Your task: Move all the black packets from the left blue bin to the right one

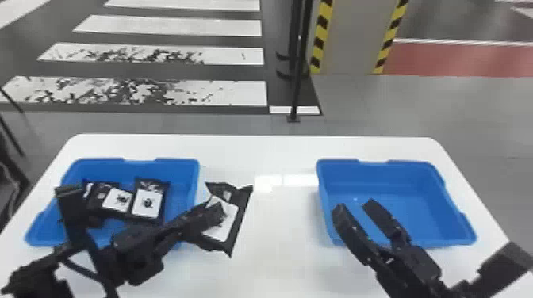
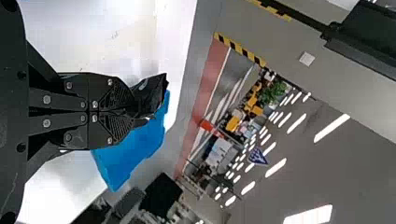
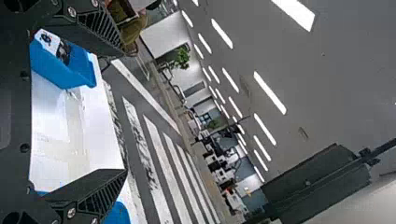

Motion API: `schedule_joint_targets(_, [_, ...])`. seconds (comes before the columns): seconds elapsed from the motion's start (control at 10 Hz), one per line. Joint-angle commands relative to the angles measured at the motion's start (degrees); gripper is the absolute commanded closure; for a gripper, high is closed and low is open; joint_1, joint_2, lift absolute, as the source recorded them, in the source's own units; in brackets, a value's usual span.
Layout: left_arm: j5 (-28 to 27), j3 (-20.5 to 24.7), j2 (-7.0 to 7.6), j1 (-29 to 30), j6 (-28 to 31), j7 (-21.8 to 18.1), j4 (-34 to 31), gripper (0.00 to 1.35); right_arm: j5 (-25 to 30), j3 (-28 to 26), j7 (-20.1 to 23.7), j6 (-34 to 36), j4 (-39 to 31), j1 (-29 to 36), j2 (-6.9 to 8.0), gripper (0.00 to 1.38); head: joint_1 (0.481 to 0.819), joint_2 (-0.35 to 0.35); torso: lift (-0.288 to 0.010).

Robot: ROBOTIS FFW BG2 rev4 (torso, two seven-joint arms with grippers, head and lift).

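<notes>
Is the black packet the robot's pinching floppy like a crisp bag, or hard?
Probably a bit floppy: the packet has a crinkled top edge and pointy, uneven corners. It likely isn't limp like cloth, though, because it sticks out quite flat from the left gripper. It might be slippery too, since its dark skin glints a little.

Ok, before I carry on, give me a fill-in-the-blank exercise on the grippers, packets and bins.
The holding gripper is the ____ one.
The held packet has a ____ label.
The other packets lie in the blue bin on the ____ side.
The empty gripper is ____, not shut.
Missing words: left; white; left; open.
</notes>
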Motion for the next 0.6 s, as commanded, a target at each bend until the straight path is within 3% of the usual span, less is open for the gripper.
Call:
schedule_joint_targets(0.0, [7.63,-0.94,0.14,-0.37,0.65,-0.94,2.81,1.21,-4.16,0.21,0.58,7.02,-0.42,-0.65,-0.2,0.13,0.695,-0.054,-0.14])
schedule_joint_targets(0.1, [10.49,-1.4,0.23,-0.51,0.22,-1.3,3.94,1.21,-7.02,1.35,1.11,12.22,-0.98,-1.36,-0.73,0.13,0.695,-0.055,-0.14])
schedule_joint_targets(0.3, [11.06,-2.65,0.23,-1.21,0.51,-1.38,4.64,1.21,-13.64,3.64,1.37,18.69,-1.26,-2.2,-1.17,0.13,0.695,-0.028,-0.14])
schedule_joint_targets(0.5, [12.32,-5.63,0.49,-2.19,1.35,-1.47,5.77,1.21,-14.67,5.12,1.46,20.24,-1.26,-4.03,-1.87,0.13,0.695,0.008,-0.14])
